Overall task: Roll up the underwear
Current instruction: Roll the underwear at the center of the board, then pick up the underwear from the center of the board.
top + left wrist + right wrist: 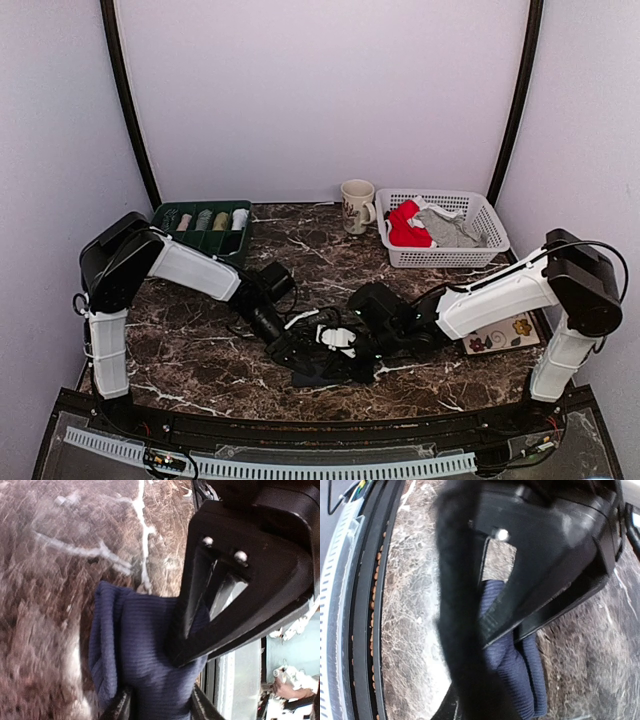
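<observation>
The dark navy underwear point(325, 372) lies bunched on the marble table near the front, between both grippers. My left gripper point(298, 350) is opening around one end of it; in the left wrist view the ribbed navy cloth point(140, 645) fills the gap at the left gripper point(160, 707). My right gripper point(352, 345) meets it from the right, with one finger point(225, 580) pressed on the cloth. In the right wrist view the navy cloth point(520, 680) runs into the right gripper point(487, 705), which the left gripper's finger partly hides. Red underwear point(403, 225) and grey underwear point(450, 230) lie in the basket.
A white basket point(445, 258) stands at the back right, with a cream mug point(355, 205) to its left. A green tray point(200, 218) with several rolled items stands at the back left. A sticker card point(498, 335) lies by the right arm. The table's front edge point(375, 630) is close.
</observation>
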